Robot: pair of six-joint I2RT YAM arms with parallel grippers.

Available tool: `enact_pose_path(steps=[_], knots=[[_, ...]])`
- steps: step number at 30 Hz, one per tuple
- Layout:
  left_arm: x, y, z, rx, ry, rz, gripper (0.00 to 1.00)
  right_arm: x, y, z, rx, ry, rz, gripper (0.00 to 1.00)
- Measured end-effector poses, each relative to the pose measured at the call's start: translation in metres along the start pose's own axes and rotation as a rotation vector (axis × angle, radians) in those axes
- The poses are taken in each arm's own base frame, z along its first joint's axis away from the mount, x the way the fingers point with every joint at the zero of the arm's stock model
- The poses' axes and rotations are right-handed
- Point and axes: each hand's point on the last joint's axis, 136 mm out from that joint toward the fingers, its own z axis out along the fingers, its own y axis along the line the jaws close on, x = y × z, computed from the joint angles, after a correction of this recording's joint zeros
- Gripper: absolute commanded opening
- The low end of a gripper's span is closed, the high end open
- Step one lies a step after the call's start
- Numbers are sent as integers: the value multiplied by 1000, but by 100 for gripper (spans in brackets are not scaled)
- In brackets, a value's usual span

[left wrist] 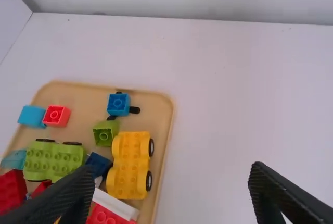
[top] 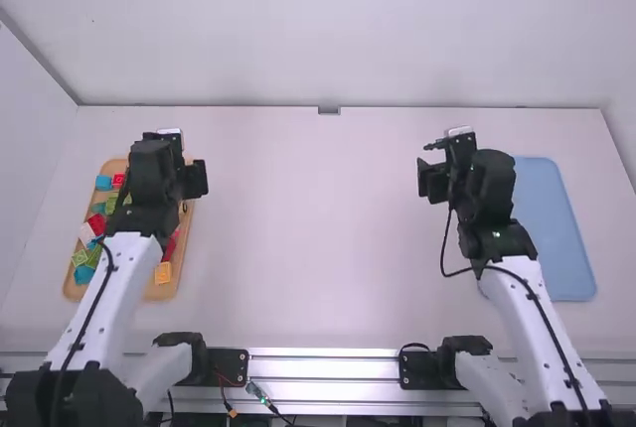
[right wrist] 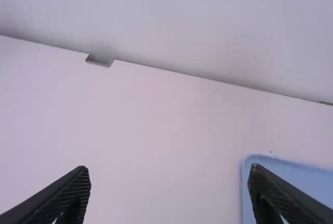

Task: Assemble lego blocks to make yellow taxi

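My left gripper [top: 189, 171] hangs over the right part of the wooden tray [top: 159, 290]. In the left wrist view the left gripper [left wrist: 166, 193] is open with nothing between its fingers. There the tray [left wrist: 162, 110] holds a yellow wheeled base [left wrist: 130, 165], a green wheeled base [left wrist: 54, 160], a blue block [left wrist: 119, 104], a small green block [left wrist: 105, 132] and a red block [left wrist: 56, 115]. My right gripper [top: 433, 171] hangs left of the blue tray [top: 552, 223]; in the right wrist view the right gripper [right wrist: 169, 195] is open and holds nothing.
A small grey fitting [top: 329, 110] sits at the middle of the table's back edge, by the white wall. The bare white table [top: 318, 228] spreads between the two arms. A metal rail [top: 323, 367] runs along the front.
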Motion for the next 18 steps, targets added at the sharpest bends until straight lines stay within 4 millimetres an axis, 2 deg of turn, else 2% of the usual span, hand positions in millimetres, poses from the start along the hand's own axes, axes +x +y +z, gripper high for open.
enact_pose_path(steps=[8, 13, 18], knots=[[-4, 7, 27, -41, 97, 28, 93, -10, 3, 28, -36, 45, -29, 93], [-2, 33, 42, -70, 223, -7, 97, -14, 5, 41, -53, 65, -42, 97], [-2, 60, 61, -59, 360, -29, 99, -9, 6, 49, -62, 96, -49, 99]])
